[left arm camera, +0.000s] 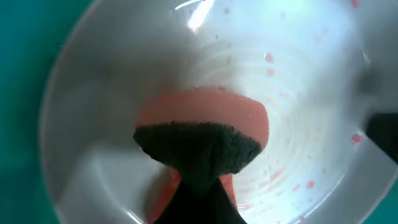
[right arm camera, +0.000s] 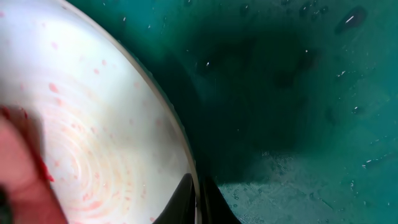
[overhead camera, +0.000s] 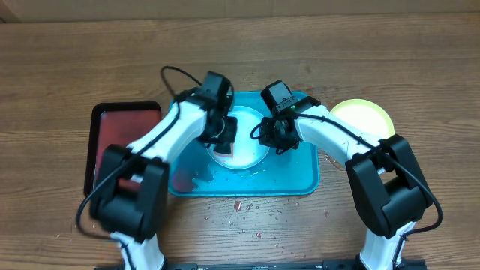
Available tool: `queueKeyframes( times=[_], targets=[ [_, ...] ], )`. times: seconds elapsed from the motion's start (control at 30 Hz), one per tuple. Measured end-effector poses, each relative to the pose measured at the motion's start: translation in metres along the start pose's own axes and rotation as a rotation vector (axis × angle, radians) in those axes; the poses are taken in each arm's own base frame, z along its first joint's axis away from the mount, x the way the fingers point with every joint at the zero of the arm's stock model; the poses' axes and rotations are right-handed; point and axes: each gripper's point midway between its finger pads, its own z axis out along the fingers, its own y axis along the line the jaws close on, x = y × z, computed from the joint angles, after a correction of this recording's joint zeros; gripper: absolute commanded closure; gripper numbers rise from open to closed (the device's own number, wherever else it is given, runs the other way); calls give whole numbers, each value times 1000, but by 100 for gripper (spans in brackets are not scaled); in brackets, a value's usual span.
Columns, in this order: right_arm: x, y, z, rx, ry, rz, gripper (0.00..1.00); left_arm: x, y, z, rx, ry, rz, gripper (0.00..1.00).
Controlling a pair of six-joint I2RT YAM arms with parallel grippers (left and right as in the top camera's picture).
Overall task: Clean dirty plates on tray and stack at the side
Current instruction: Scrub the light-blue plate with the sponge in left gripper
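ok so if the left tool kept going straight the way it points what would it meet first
The left tool points down with its sponge seemingly already on the plate, so the plate's smeared inside comes first, the tray under it.

you're looking down on a brown wooden table point(overhead camera: 75, 60), grain running side to side, evenly lit. a paler strip point(overhead camera: 337, 4) lines its far edge; red specks point(overhead camera: 247, 210) dot the near side.

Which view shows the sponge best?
The left wrist view: the sponge fills the centre, pink body and dark scrubbing face on the plate. The right wrist view catches only a blurred pink edge at the left; overhead, the left gripper mostly hides it.
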Motion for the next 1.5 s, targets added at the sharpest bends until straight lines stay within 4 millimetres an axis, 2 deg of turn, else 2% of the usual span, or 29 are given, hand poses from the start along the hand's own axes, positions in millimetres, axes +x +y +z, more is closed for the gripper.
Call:
queueKeyframes(
  times=[0.2,0.33,0.57,0.77,0.87,0.97,1.1,1.2,1.37,1.5],
  targets=[
    [1,0,0,2,4,9,96,-15,-4,11,-14,56,-24,96],
    [1,-1,0,6,4,15,96,-18,-8,17,5,84,-25,96],
    [2,-2,0,8,5,20,96,-18,-37,19,172,117,86,96],
    [1,-2,0,8,5,21,96,-20,-45,20,223,113,98,96],
    [2,-2,0,8,5,20,96,-21,-39,20,185,116,47,96],
    [1,0,0,0,4,16,96,-19,-19,17,33,129,-26,96],
    [2,2,0,-3,5,12,96,-18,18,7,-207,114,-90,96],
    [2,2,0,-3,5,12,96,-21,35,3,-306,89,-108,96],
    [2,1,0,-2,5,13,96,-21,28,5,-280,102,-40,96],
    [2,1,0,-2,5,12,96,-12,-4,8,-58,167,116,96]
  ],
)
